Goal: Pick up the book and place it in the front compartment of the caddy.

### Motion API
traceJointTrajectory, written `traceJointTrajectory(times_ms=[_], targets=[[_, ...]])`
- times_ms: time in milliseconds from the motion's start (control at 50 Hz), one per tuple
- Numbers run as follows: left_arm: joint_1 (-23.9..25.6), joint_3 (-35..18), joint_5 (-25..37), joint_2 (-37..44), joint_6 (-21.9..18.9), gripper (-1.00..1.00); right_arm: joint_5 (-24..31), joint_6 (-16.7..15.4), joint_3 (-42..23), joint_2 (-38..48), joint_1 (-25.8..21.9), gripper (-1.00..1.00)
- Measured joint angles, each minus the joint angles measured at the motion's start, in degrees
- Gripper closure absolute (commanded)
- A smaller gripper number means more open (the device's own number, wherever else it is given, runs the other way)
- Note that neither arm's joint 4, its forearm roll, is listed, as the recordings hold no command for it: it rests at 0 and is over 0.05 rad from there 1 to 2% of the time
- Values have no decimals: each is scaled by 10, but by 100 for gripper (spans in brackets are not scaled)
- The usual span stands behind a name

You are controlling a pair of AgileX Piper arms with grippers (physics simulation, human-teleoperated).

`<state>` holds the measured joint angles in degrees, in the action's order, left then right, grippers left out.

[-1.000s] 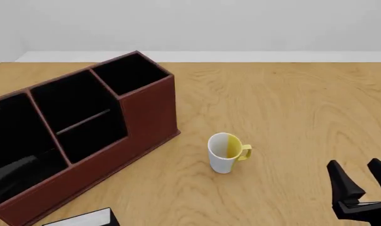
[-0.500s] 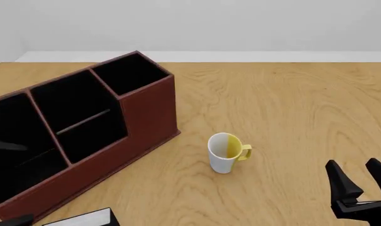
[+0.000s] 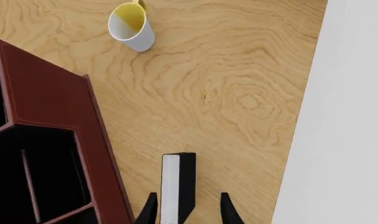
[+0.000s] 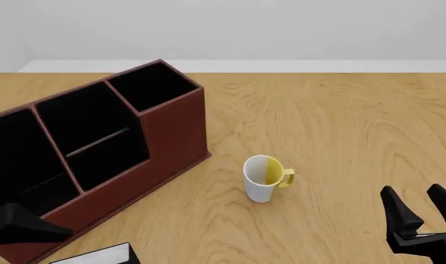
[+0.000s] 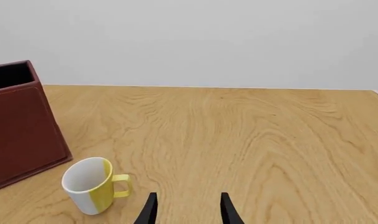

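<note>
Book (image 3: 176,186): thin, black cover, white page edge, lying on wood-grain table (image 3: 239,93) at near left, just beside caddy (image 3: 52,116).

Left gripper (image 3: 185,210): jaws spread, straddling book, not gripping.

Right gripper (image 4: 421,212): open, empty, near right.

Risk: finger catching caddy's leather-look wall; thin book slipping.

Mug (image 4: 264,179): glossy, well apart.

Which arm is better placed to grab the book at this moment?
Left. The left pincer is open right over the book, beside the caddy. The right pincer hangs open far across the table, past the mug.
</note>
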<state>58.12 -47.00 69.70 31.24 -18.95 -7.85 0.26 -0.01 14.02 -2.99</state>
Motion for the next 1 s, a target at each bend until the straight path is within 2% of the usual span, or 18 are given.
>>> traceJointTrajectory(times_ms=[160,420,740,1000], targets=[[4,15,1,1,7,-100,-1,0,0,2,1,-100],[-17,29,2,2,-6,-100,-3,0,0,3,1,-100],[-21,74,1,-12,3,-100,-1,-2,0,1,3,-100],[-46,82,-27,7,-11,-100,-8,-3,0,11,4,-100]])
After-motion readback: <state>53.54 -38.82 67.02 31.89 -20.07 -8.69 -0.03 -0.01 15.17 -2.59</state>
